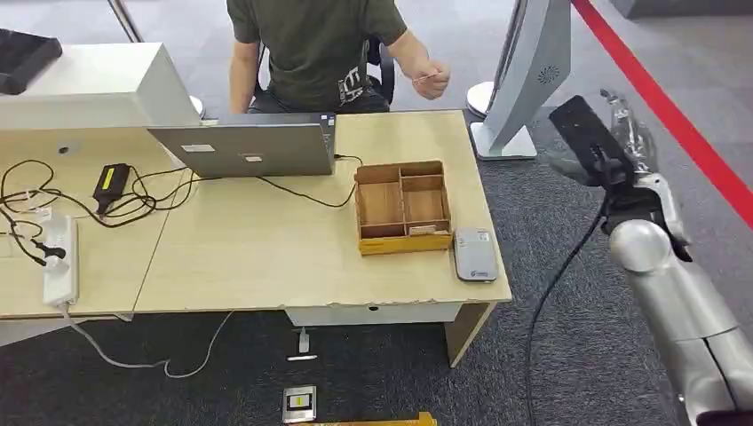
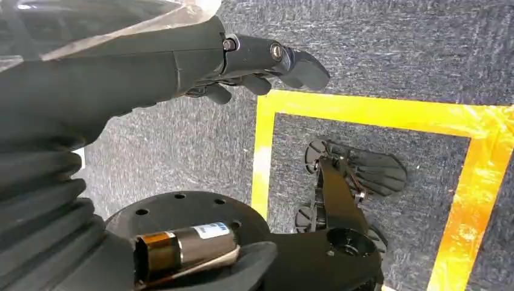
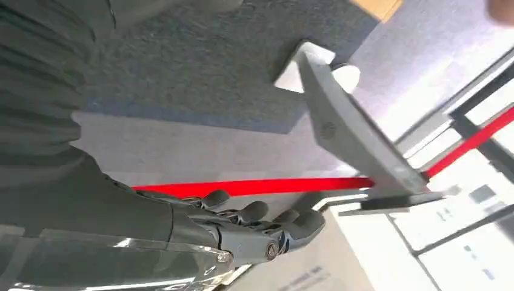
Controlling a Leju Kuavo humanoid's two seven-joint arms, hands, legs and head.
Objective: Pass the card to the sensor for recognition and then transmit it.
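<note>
The right robot hand [image 1: 622, 133] is being held raised to the right of the bench [image 1: 266, 257], above the grey carpet, near the white curved stand [image 1: 524, 80]. In the right wrist view its fingers [image 3: 254, 212] are being kept loosely extended and slightly apart, with nothing gripped between them. The left robot hand [image 2: 242, 60] is being seen in the left wrist view over the carpeted floor, where yellow tape [image 2: 363, 112] is marking a rectangle; its fingers [image 2: 303, 66] are being carried half curled with nothing held.

The card [image 1: 429, 79] is being pinched in the raised hand [image 1: 432, 78] of a person [image 1: 311, 53] who is sitting behind the bench, well apart from the right robot hand. The card reader [image 1: 475, 255] is lying flat on the bench near its right edge, just beside the wooden compartment tray [image 1: 404, 206]. A small pale piece is being shown in the tray's front compartment, though what it is cannot be told. An open laptop [image 1: 249, 146] is standing in front of the person, with a dark cable running from it toward the tray. A power strip [image 1: 60, 262] and tangled cables [image 1: 107, 195] are lying on the left part of the bench.
</note>
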